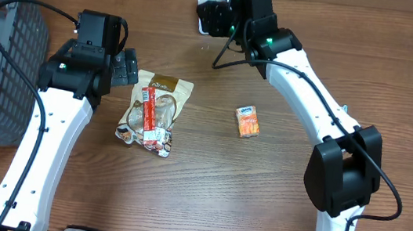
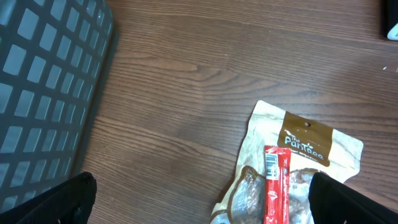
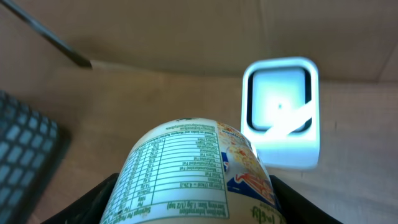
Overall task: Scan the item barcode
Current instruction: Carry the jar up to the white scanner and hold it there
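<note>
Right claw (image 3: 196, 208) pinches the cup (image 3: 186, 165) at lower centre of its wrist view, label up, facing the scanner (image 3: 280, 112) at upper right. Left claw (image 1: 124, 68) is spread wide, beside the pouch (image 1: 155, 113).

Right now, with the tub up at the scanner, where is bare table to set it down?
Widest bare wood: front middle, between left arm and right arm, below the snack pouch and orange box. A narrower strip lies between those two items. Crowded: between basket and pouch on the left, and around the scanner.
</note>
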Controlling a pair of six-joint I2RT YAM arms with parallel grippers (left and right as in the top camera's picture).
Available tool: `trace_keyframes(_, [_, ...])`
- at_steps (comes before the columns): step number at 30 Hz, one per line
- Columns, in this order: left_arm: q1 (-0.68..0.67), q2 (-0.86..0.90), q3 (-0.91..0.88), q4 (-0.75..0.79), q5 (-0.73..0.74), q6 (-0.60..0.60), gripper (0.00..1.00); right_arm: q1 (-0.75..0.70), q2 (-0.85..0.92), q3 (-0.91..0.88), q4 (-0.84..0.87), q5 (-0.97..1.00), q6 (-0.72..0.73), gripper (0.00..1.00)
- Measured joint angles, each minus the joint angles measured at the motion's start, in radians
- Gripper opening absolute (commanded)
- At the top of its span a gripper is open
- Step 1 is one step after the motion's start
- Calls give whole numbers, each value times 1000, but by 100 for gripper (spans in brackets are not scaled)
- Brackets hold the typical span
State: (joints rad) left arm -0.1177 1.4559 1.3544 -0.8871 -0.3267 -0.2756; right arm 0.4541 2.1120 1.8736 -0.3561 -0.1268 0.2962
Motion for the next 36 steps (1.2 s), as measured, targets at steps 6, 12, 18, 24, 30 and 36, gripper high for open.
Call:
trace_keyframes(6, [0, 0, 0, 0, 0, 0, 100, 0, 2, 81, 94, 39, 14, 3])
trace_keyframes(12, [0, 0, 0, 0, 0, 0, 100, 0, 58, 87, 187, 110, 18, 4])
trace_keyframes(18, [0, 0, 0, 0, 0, 0, 100, 0, 222, 88, 353, 141, 18, 3])
trace_keyframes(24, [0, 0, 0, 0, 0, 0, 99, 0, 352, 87, 515, 222, 18, 4])
trace_keyframes(30, [0, 0, 0, 0, 0, 0, 100, 0, 395, 86, 740, 263, 18, 4])
trace_keyframes(36, [0, 0, 0, 0, 0, 0, 100, -1, 436, 86, 886, 283, 18, 4])
